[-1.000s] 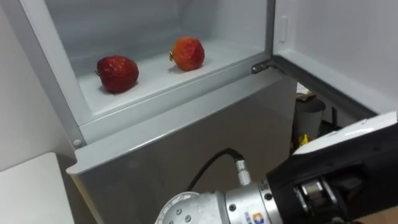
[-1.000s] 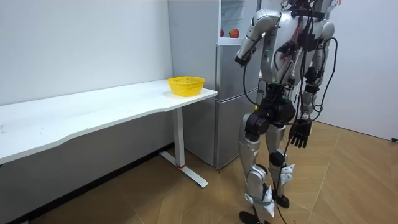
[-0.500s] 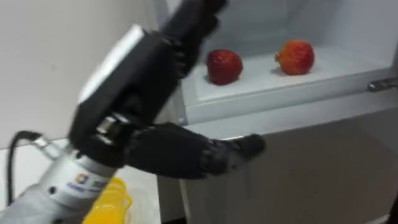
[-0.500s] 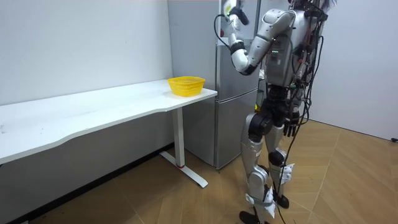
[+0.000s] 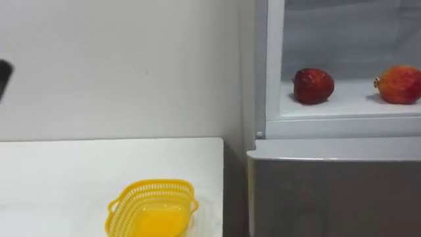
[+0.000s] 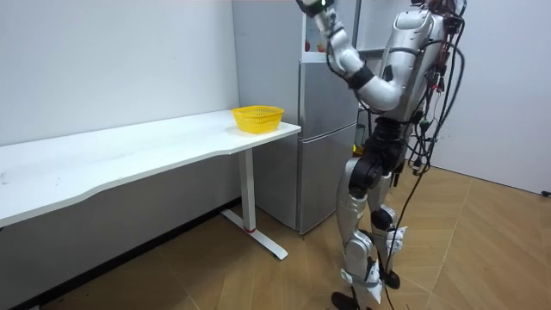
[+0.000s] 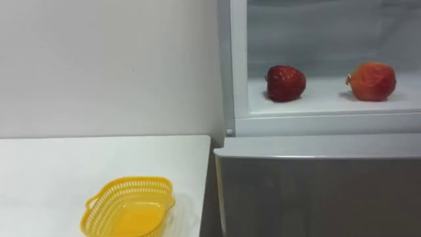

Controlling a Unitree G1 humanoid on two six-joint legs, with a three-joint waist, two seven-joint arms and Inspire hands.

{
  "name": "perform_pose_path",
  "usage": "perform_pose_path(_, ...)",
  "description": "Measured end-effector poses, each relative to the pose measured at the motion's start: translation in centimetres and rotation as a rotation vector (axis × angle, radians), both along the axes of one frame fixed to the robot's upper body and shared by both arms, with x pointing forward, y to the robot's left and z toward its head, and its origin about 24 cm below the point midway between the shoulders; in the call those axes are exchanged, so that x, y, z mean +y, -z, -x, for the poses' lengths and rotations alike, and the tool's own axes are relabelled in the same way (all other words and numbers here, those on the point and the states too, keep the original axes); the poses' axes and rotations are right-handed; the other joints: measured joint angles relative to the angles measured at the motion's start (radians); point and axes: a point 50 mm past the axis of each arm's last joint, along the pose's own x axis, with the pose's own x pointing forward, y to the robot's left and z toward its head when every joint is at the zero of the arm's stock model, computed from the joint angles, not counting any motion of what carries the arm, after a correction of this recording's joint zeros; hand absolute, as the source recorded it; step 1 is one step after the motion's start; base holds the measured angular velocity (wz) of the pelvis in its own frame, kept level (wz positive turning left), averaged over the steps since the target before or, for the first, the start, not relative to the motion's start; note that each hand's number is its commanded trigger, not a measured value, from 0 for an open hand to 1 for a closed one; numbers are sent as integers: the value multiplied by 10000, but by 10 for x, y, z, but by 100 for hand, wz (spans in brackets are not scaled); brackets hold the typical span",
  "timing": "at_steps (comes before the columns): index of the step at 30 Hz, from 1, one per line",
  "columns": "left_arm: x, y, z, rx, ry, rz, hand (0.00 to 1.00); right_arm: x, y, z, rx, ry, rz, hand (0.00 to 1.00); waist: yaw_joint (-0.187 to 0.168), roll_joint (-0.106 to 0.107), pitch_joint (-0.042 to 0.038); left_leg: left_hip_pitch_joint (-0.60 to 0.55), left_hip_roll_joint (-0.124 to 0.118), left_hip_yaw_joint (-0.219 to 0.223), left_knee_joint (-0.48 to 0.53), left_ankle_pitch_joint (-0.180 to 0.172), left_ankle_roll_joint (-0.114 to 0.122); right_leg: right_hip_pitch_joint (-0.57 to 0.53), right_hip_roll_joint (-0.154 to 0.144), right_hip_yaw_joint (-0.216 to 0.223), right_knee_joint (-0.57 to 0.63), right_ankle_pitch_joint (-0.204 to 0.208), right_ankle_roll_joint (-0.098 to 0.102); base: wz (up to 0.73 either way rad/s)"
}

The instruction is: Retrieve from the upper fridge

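Two red fruits lie on the white shelf [image 5: 342, 108] of the open upper fridge compartment. The dark red one [image 5: 314, 86] is on the left and an orange-red one [image 5: 399, 84] is to its right. Both lie free, and no hand touches them. In the room view my left arm is raised high, and my left hand [image 6: 313, 7] is at the picture's top edge, in front of the fridge's upper part. Its fingers are cut off there. I stand close in front of the fridge [image 6: 325, 129].
A yellow mesh basket [image 5: 152, 209] sits near the end of the white table [image 5: 79, 171], just left of the fridge. The grey lower fridge door [image 5: 329, 197] is closed below the shelf. A white wall runs behind the table.
My view has swung left, so the table and basket now show. My left arm has risen in front of the fridge. The fruits have not moved.
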Motion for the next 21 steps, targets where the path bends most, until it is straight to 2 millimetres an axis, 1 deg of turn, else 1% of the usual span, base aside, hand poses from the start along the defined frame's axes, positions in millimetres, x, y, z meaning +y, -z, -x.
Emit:
perform_pose_path(1,12,20,1,841,-505,571,0,-1,0,1,27,10,45,0,112,2,2,-1,0,-5,-1,7,-2,0,-3,-17,3,-3,-5,4)
perform_pose_path(2,18,32,2,1290,-713,918,0,-1,0,0,24,10,60,0,119,-3,0,-13,-2,-25,1,10,-3,-1,-9,-59,6,-7,-9,6)
perform_pose_path(3,31,60,6,2416,-1130,1882,0,-1,0,0,17,18,65,0,116,-20,-5,-31,-6,-61,10,12,-4,5,-12,-92,-3,-12,-10,5)
perform_pose_path(4,37,76,9,3012,-1315,2423,0,-1,0,-1,7,44,66,0,115,-27,-4,-35,-7,-74,20,11,-4,10,-11,-89,-14,-13,-11,0)
perform_pose_path(5,45,107,17,4180,-1771,3513,0,-1,0,-1,-13,42,71,0,101,-61,9,-53,-8,-67,49,9,-3,-2,-11,-70,-31,-12,-11,0)
perform_pose_path(6,49,136,26,5166,-2204,4541,0,-1,0,-5,-86,19,66,0,118,-147,19,-82,-10,-62,43,9,-3,-39,-12,-56,-29,-14,-10,0)
perform_pose_path(7,50,162,34,5983,-2490,5343,0,0,0,-6,-107,-29,53,0,118,-147,47,-93,-11,-66,32,9,-4,-37,-11,-68,-37,-14,-9,0)
perform_pose_path(8,50,175,39,6435,-2624,5737,0,0,0,-5,-55,-35,44,0,118,-205,39,-99,-12,-75,32,9,-4,-37,-11,-75,-38,-15,-8,4)
perform_pose_path(9,49,199,47,7206,-2855,6599,0,0,0,-3,86,15,5,0,97,-304,29,-121,-12,-82,19,8,-4,-43,-11,-86,-52,-16,-7,3)
perform_pose_path(10,46,223,56,7969,-3007,7437,0,0,0,-3,139,133,-6,0,118,-358,2,-92,-12,-80,-41,8,-4,-41,-10,-90,-49,-17,-5,0)
perform_pose_path(11,43,236,61,8441,-3112,7823,0,-1,0,-2,182,156,0,0,117,-386,-1,-70,-12,-78,-44,8,-3,-31,-11,-80,-47,-17,-5,0)
perform_pose_path(12,37,260,73,9528,-3348,8433,0,-1,0,-4,211,113,-8,0,94,-439,-5,-46,-13,-74,-43,-1,2,-12,-13,-86,-38,-16,-4,0)
perform_pose_path(13,27,280,84,10516,-3459,9007,0,0,0,-7,191,8,-39,0,48,-480,11,-53,-13,-75,-42,-9,4,-14,-14,-99,-29,-14,-4,0)
perform_pose_path(14,22,288,88,10897,-3426,9295,0,0,0,-7,191,-5,-63,0,17,-497,22,-69,-13,-72,-40,-12,5,-18,-15,-100,-28,-13,-3,0)
perform_pose_path(16,4,312,103,12274,-3084,10026,0,0,0,-6,263,-26,-188,0,8,-497,24,-107,-7,-78,-62,-19,2,-24,-9,-90,-26,-13,-4,0)
perform_pose_path(18,-3,324,111,13010,-2943,10332,0,0,0,-6,373,3,-279,0,3,-460,23,-92,6,-77,-83,-19,1,-22,3,-78,-22,-10,-9,0)
perform_pose_path(19,-7,329,117,13375,-2859,10479,0,0,0,-5,417,36,-294,0,-25,-468,39,-50,7,-71,-109,-19,0,0,4,-78,-17,-10,-9,0)
perform_pose_path(20,-9,331,120,13567,-2828,10559,0,0,0,-5,432,44,-290,0,-25,-524,77,-21,8,-50,-136,-18,0,10,3,-68,-10,-10,-9,-8)
perform_pose_path(21,-12,336,127,13842,-2755,10892,0,0,0,-5,425,52,-284,0,-22,-455,76,28,14,10,-209,-18,0,12,3,-22,5,-10,-9,-12)
